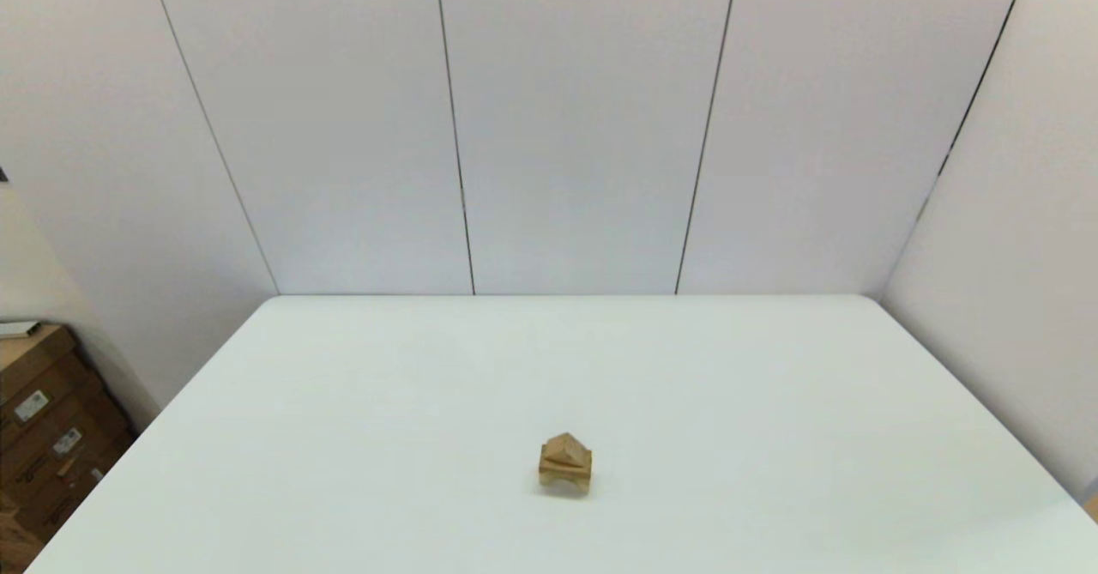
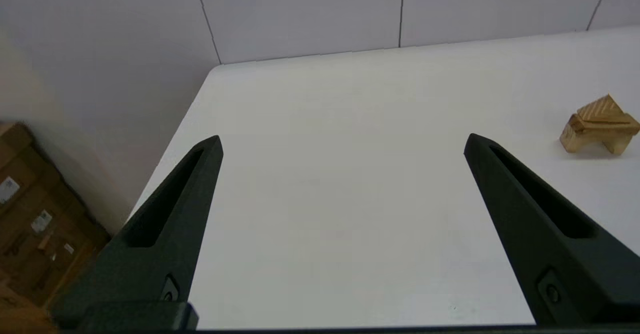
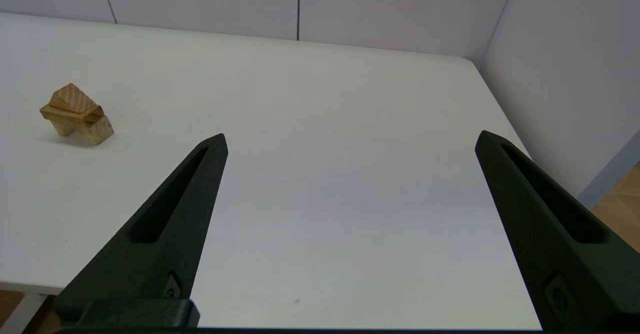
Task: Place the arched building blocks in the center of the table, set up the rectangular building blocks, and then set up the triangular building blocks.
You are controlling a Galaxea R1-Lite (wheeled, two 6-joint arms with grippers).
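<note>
A small stack of three wooden blocks stands on the white table [image 1: 772, 402], a little in front of its middle. The arched block [image 1: 565, 475] is at the bottom, the thin rectangular plank [image 1: 565, 463] lies flat on it, and the striped triangular wedge [image 1: 565, 448] sits on top. From the left wrist camera the stack appears as arched block [image 2: 575, 139], plank [image 2: 602, 124] and wedge [image 2: 600, 108]. My left gripper [image 2: 342, 144] is open over the table's left near part. My right gripper [image 3: 350, 142] is open over the right near part, with the stack [image 3: 75, 114] far off to its side. Neither arm shows in the head view.
Brown cardboard boxes [image 1: 43, 428] stand on the floor beyond the table's left edge, also seen as boxes [image 2: 35, 224]. White panelled walls [image 1: 558, 128] close off the back and right sides. The table's right edge [image 3: 505, 119] runs close to the side wall.
</note>
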